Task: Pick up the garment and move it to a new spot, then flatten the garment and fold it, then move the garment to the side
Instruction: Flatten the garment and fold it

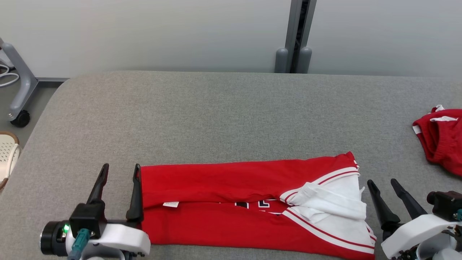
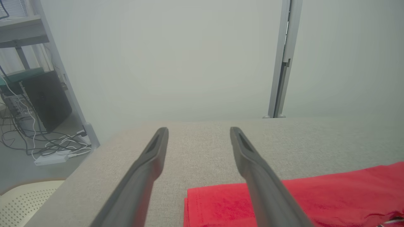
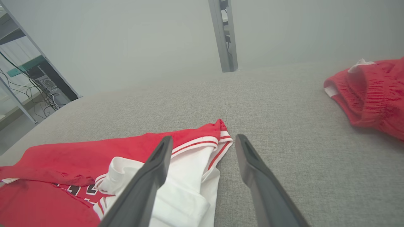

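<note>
Empty, spread left claw [image 1: 121,166] and right claw [image 1: 382,181] flanking folded red garment [image 1: 216,220], second red cloth [image 1: 442,139] well apart at right.

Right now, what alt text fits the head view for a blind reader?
A folded red and white garment lies on a grey surface between the open left gripper and right gripper. Another red garment lies far right.

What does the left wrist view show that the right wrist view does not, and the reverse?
Left wrist view, not right: the open left gripper, the garment's plain red end, a cream basket. Right wrist view, not left: the open right gripper, the garment's white striped end, a second red garment. Shared: the grey table, pale wall, grey post.
</note>
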Robot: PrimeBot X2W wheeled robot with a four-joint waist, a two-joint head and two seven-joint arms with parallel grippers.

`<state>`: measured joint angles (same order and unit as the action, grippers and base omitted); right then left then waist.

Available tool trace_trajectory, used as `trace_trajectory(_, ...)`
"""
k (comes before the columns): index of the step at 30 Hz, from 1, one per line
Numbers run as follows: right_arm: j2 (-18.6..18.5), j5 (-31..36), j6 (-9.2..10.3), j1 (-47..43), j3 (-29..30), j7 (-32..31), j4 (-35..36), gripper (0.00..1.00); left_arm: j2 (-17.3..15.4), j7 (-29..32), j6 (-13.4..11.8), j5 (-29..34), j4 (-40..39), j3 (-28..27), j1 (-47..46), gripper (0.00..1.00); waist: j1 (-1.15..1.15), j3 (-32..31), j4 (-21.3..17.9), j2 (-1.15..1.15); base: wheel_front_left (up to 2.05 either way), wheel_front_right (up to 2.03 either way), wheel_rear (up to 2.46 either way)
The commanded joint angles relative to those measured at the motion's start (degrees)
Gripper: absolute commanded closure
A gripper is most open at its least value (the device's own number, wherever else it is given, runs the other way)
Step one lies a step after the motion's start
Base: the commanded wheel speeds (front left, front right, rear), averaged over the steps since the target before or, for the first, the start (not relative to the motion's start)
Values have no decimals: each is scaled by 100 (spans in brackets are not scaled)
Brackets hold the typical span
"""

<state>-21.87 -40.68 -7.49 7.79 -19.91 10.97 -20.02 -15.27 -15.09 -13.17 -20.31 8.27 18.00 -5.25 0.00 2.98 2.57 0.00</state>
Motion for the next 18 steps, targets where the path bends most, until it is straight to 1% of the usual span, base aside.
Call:
trace_trajectory(1, 23, 12, -2, -33, 28, 49, -62, 0, 77, -11, 91, 129, 23, -129, 149, 0, 0, -10, -16, 0, 0, 0, 0)
trace_trajectory(4, 120, -97, -2, -71, 36, 49, -209, 0, 383, -12, 377, 426, 116, -409, 330, 0, 0, -20, -33, 0, 0, 0, 0)
trace_trajectory(8, 236, -431, -2, -46, 18, -67, -390, 0, 672, -12, 729, 759, 285, -657, 419, 0, 0, -22, -29, 0, 0, 0, 0)
trace_trajectory(10, 233, -602, -2, 10, -37, -128, -443, 0, 777, -11, 880, 876, 362, -778, 430, 0, 0, -18, -16, 0, 0, 0, 0)
trace_trajectory(13, 267, -1017, -2, 98, -103, -235, -493, 0, 883, -11, 1045, 1022, 428, -945, 399, 0, 0, 14, 3, 0, 0, 0, 0)
trace_trajectory(18, 167, -1181, -2, 254, -299, -349, -710, 0, 997, -11, 1243, 1227, 474, -1177, 306, 0, 0, 141, 67, 0, 0, 0, 0)
